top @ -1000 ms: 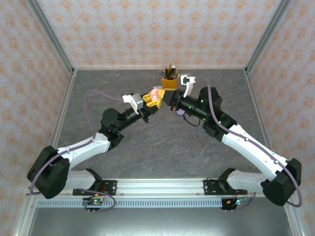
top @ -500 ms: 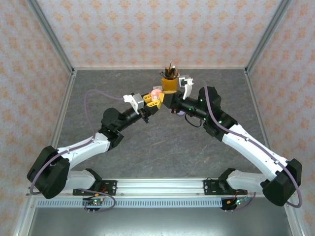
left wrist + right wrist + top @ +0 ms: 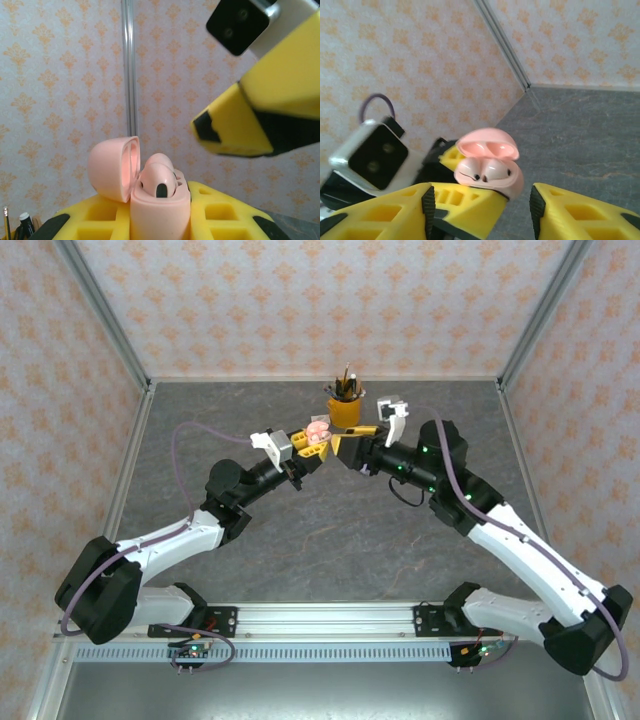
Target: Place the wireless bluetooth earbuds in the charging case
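While the left gripper [image 3: 314, 440] stands clamped narrow on the lower body of the pink charging case [image 3: 160, 207], holding it up off the table [image 3: 300, 540] at the far middle of the scene, the right gripper [image 3: 481, 201] sits just to the right of it with its yellow jaws apart and nothing between them. The lid [image 3: 114, 169] is tipped back on the left side, and the pale pink earbuds [image 3: 485, 172] lie in the case's wells. In the left wrist view the nearer bud rides a little proud of the rim, so I judge it placed but perhaps not fully seated. The step in hand looks like letting go and clearing away. To do it well, the right arm should draw straight back along its own line, jaws kept wide, so that neither finger clips the raised lid or drags the bud out of its well. The left arm should keep the case level and firmly gripped, since any tilt could spill a loose bud. If the bud does sit high, a light press from above with one fingertip would settle it before the lid is swung over. A yellow pen cup [image 3: 345, 410] stands just beyond both grippers, on the far side, so the withdrawal should go toward the near right, not rearward.
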Action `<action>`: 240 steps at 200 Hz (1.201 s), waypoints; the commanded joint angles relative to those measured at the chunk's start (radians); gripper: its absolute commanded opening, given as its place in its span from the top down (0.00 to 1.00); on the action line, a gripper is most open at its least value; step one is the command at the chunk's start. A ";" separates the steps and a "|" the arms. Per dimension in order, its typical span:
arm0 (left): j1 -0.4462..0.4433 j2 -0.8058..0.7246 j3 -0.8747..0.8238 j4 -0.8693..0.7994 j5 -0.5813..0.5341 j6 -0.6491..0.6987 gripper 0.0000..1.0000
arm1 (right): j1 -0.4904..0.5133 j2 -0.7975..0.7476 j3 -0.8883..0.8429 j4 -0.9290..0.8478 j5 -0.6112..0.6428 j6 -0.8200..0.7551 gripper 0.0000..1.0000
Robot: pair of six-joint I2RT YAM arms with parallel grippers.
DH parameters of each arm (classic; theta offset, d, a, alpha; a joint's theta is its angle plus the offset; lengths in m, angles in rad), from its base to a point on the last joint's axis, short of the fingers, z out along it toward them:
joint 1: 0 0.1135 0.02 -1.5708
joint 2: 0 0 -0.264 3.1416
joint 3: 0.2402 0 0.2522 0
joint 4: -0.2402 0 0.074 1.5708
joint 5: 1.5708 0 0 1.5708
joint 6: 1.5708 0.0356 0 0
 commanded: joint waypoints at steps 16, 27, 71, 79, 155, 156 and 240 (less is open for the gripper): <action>-0.011 0.037 0.019 0.035 0.011 0.018 1.00 | 0.006 0.024 0.174 -0.214 0.176 0.011 0.46; -0.012 0.049 0.019 0.022 0.017 0.023 1.00 | 0.006 0.074 0.242 -0.311 0.218 0.014 0.47; -0.030 0.094 0.035 -0.040 0.075 0.053 1.00 | 0.001 0.335 0.550 -0.642 0.286 0.026 0.53; -0.033 0.101 0.038 -0.043 0.082 0.058 1.00 | -0.004 0.377 0.595 -0.681 0.282 0.027 0.54; -0.040 0.136 0.051 -0.050 0.090 0.067 1.00 | -0.101 0.661 0.838 -0.872 0.152 0.059 0.65; -0.040 0.137 0.052 -0.050 0.089 0.067 1.00 | -0.101 0.664 0.840 -0.874 0.149 0.059 0.65; -0.040 0.210 0.097 -0.033 0.034 0.048 1.00 | -0.093 0.572 0.653 -0.851 0.053 0.057 0.76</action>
